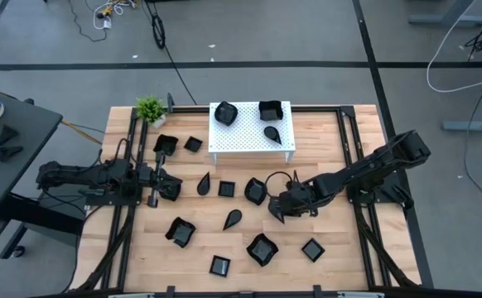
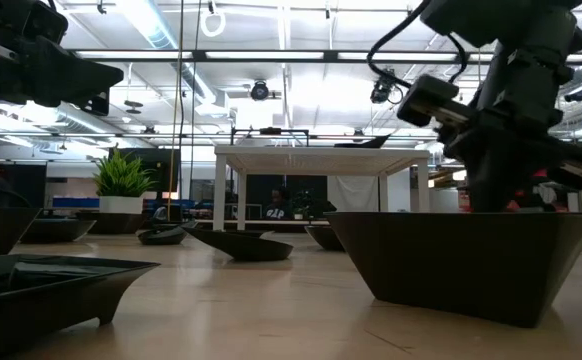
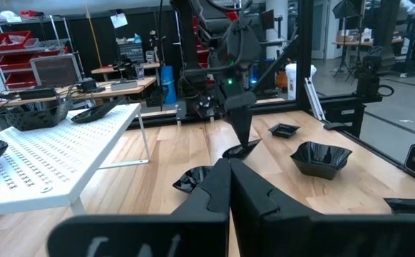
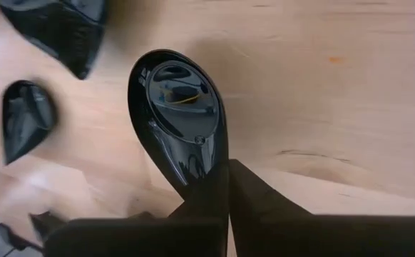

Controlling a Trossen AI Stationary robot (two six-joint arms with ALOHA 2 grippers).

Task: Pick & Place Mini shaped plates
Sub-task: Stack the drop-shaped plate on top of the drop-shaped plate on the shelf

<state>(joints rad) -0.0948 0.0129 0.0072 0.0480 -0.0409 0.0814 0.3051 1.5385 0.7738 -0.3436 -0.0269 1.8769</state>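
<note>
Right fingers [image 4: 225, 187] pinch the narrow tip of a teardrop plate [image 4: 177, 107]; left fingers [image 3: 229, 182] are pressed together, empty.

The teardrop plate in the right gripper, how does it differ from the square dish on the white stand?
The glossy black teardrop plate tapers to a point; the black square dish has four corners. The right gripper is shut on the teardrop plate's narrow end, down at the wooden table; the square dish lies free on the white perforated stand. Both are glossy black.
</note>
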